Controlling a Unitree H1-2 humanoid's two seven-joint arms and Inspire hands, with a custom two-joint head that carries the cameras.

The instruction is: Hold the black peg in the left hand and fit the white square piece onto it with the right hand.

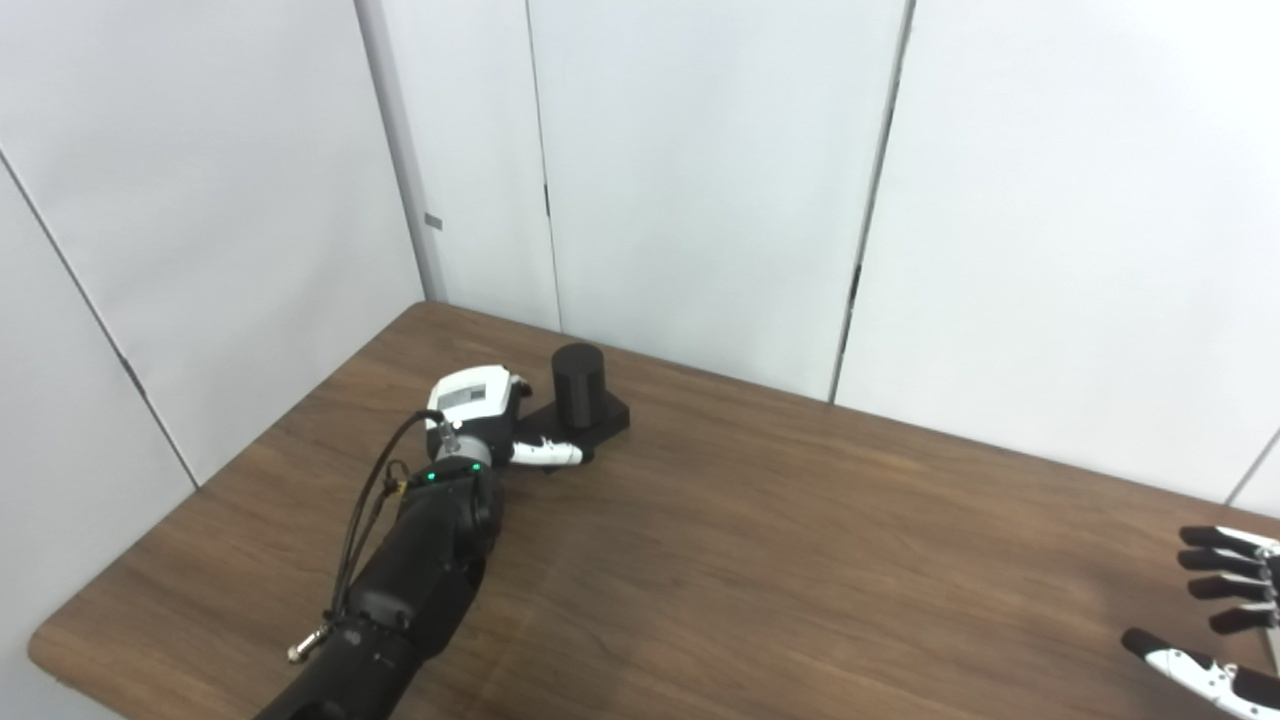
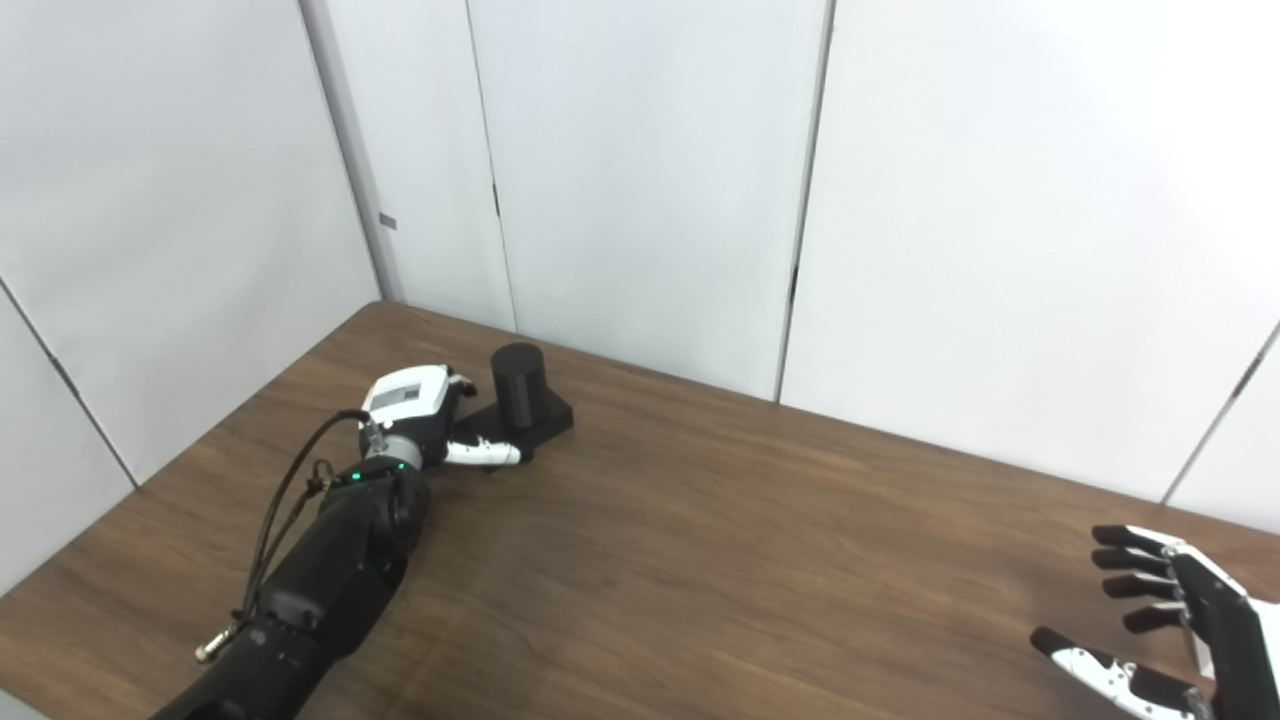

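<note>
Left hand (image 1: 480, 415) at peg (image 1: 578, 385), upper left of counter (image 1: 800, 520); grip state cannot be told. Peg looks rigid, light (grasp its square base). Right hand (image 2: 1170, 620), lower right, fingers spread, empty.

One black peg (image 1: 578, 385), upright on its square black base, toward the far left part of the surface (image 1: 760, 560). One brown wooden surface carrying it. Two hands: one left hand (image 1: 478, 405) right beside the peg, on the peg's left, with a white thumb lying along the near edge of the peg's base; one right hand (image 2: 1160, 610) well apart from the peg, far off to the peg's right near the surface's front edge, dark fingers (image 2: 1125, 560) spread apart around nothing. One black forearm leading up to the left hand, with one black cable looped along it.
</note>
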